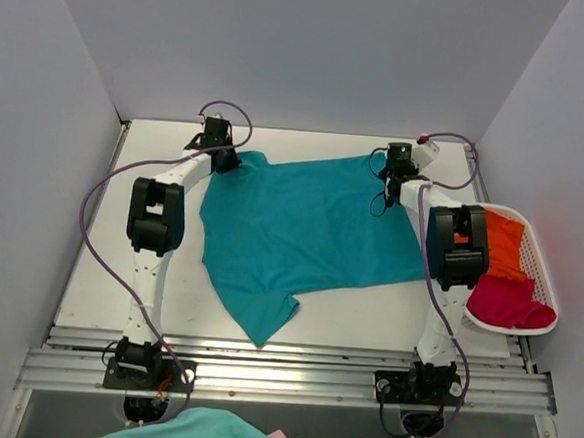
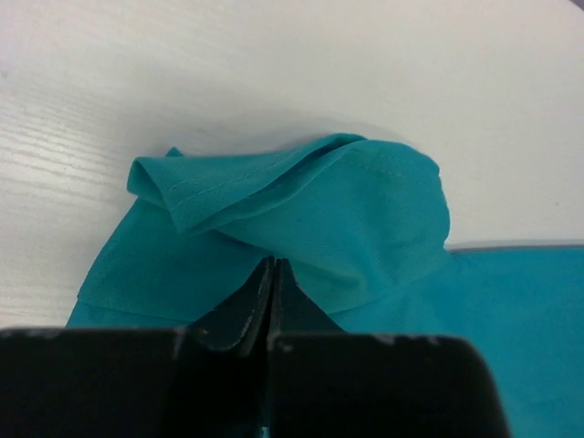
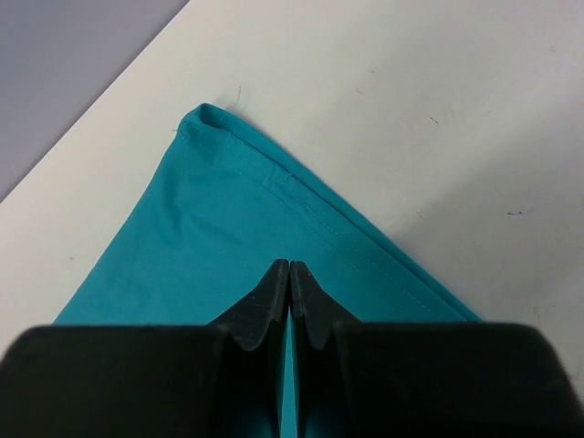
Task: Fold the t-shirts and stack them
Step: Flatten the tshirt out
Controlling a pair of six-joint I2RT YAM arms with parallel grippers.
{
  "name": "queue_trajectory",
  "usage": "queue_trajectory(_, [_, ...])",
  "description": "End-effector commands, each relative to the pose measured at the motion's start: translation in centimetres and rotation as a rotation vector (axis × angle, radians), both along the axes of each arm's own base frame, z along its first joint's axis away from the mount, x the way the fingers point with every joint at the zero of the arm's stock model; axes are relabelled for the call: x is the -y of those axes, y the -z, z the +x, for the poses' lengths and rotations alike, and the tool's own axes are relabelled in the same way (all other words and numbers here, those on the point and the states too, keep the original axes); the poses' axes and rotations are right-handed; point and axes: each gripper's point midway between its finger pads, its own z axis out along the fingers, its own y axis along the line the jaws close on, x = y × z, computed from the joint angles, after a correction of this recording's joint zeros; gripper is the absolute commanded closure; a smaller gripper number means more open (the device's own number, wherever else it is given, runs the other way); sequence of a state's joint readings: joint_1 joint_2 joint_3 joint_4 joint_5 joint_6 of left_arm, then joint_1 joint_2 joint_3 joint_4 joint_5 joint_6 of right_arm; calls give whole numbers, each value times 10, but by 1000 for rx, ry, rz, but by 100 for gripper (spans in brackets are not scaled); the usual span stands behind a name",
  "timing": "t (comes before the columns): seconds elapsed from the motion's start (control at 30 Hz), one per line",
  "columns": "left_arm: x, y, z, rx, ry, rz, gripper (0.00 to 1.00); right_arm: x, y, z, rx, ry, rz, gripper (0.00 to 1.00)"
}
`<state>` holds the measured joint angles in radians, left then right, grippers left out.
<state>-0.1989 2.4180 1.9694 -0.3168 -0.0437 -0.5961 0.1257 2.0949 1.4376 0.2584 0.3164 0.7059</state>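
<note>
The teal t-shirt [image 1: 302,225] lies spread out on the white table, one sleeve pointing to the near edge. My left gripper [image 1: 221,159] is at its far left corner. In the left wrist view its jaws [image 2: 275,265] are shut on the cloth, which bunches into a fold [image 2: 301,196] ahead of them. My right gripper [image 1: 390,176] is at the far right corner. Its jaws [image 3: 289,266] are shut with teal cloth [image 3: 228,219] between them. The orange t-shirt [image 1: 506,244] and the magenta-red t-shirt [image 1: 507,302] lie crumpled in the basket.
The white lattice basket [image 1: 544,267] stands at the right edge of the table, beside the right arm. Grey walls close in the back and both sides. More teal and pink cloth [image 1: 197,433] shows below the table's near rail.
</note>
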Motion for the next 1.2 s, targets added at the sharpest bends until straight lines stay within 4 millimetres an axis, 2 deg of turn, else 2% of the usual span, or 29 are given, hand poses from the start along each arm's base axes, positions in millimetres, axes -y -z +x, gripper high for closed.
queue_trajectory(0.0, [3,-21,17,44,-4,-13,98,3,-30,5,63,13,-4,100])
queue_trajectory(0.3, [2,-5,41,35,-16,-15,98,7,-14,15,40,21,-6,100])
queue_trajectory(0.33, [0,11,39,-1,-20,-8,98,8,-12,16,37,23,-6,100])
queue_trajectory(0.37, [1,-1,48,28,-22,-18,98,9,-7,16,28,25,-6,100])
queue_trajectory(0.4, [-2,2,50,25,-30,-22,98,11,-5,17,27,28,-3,100])
queue_trajectory(0.43, [-4,16,49,-3,-35,-21,98,12,-6,19,30,29,0,100])
queue_trajectory(0.5, [-2,10,58,20,-44,-41,98,14,-1,21,24,32,2,100])
queue_trajectory(0.53, [-5,18,60,14,-54,-45,98,16,0,22,24,33,5,100])
queue_trajectory(0.57, [-5,11,66,38,-64,-61,98,16,1,23,24,33,8,100])
queue_trajectory(0.63, [-7,15,76,62,-68,-88,98,17,1,25,27,32,13,100])
queue_trajectory(0.7, [-9,5,89,118,-78,-120,96,17,4,27,23,29,14,100])
queue_trajectory(0.73, [-7,-5,102,189,-53,-158,91,15,7,28,18,24,16,100])
queue_trajectory(0.8, [-2,-16,115,269,-27,-200,78,14,5,31,31,17,20,100])
queue_trajectory(0.83, [6,-36,125,358,24,-244,66,14,4,31,35,11,19,100])
queue_trajectory(0.87, [6,-48,129,396,36,-282,33,11,3,32,41,0,23,100])
queue_trajectory(0.9, [8,-69,136,469,64,-322,18,11,3,32,51,-4,23,98])
queue_trajectory(0.93, [12,-89,135,504,102,-364,5,10,-3,32,65,-11,20,92])
queue_trajectory(0.97, [5,-113,139,564,102,-392,6,6,-5,32,75,-29,26,61])
queue_trajectory(1.0, [2,-150,139,634,113,-399,6,5,-6,31,91,-36,25,42])
queue_trajectory(1.03, [-3,-168,137,665,116,-395,6,4,-13,31,105,-39,21,16])
queue_trajectory(1.07, [-7,-186,136,701,123,-379,6,0,-18,30,119,-45,19,10])
queue_trajectory(1.1, [-16,-237,128,785,130,-365,6,-1,-22,29,127,-43,13,5])
queue_trajectory(1.17, [-26,-265,119,826,127,-327,6,-1,-34,25,143,-40,0,2])
